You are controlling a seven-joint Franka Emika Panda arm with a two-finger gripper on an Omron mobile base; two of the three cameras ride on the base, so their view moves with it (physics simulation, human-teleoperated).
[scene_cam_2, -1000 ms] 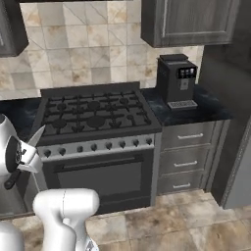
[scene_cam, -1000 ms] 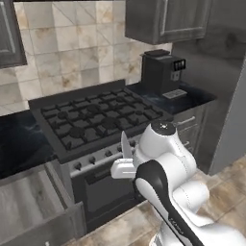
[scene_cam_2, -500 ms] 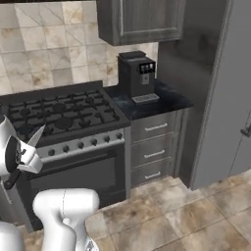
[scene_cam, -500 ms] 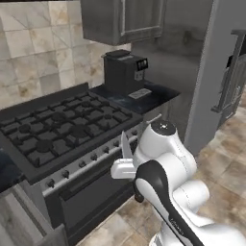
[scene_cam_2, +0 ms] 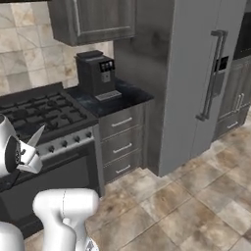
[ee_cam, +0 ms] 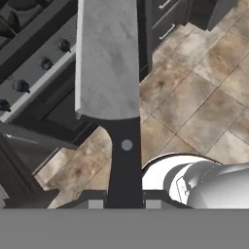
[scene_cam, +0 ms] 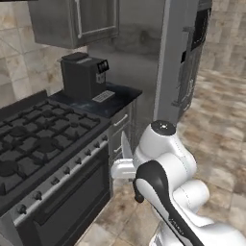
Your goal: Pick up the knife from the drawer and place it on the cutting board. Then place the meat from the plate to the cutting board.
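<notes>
The knife (ee_cam: 107,58) stands in my gripper (ee_cam: 124,198), which is shut on its black handle (ee_cam: 124,160). Its pale silver-grey blade points away from the hand, over the stove front and the tiled floor. In the left base view the blade (scene_cam: 126,146) rises from the hand beside the white arm. The right base view has the blade (scene_cam_2: 37,138) at the far left, in front of the stove. The drawer shows at the lower left of the hand view; the cutting board, the meat and its plate are out of view.
A black gas stove (scene_cam: 33,144) with an oven below stands on the left. A dark coffee machine (scene_cam_2: 95,73) sits on the counter above a stack of three small drawers (scene_cam_2: 120,144). A tall grey fridge (scene_cam_2: 196,83) follows, then open tiled floor (scene_cam_2: 196,206).
The whole scene has slid left as the base moved: the stove has drifted to the left edge and the fridge and floor have come in. The knife stays in the gripper.
</notes>
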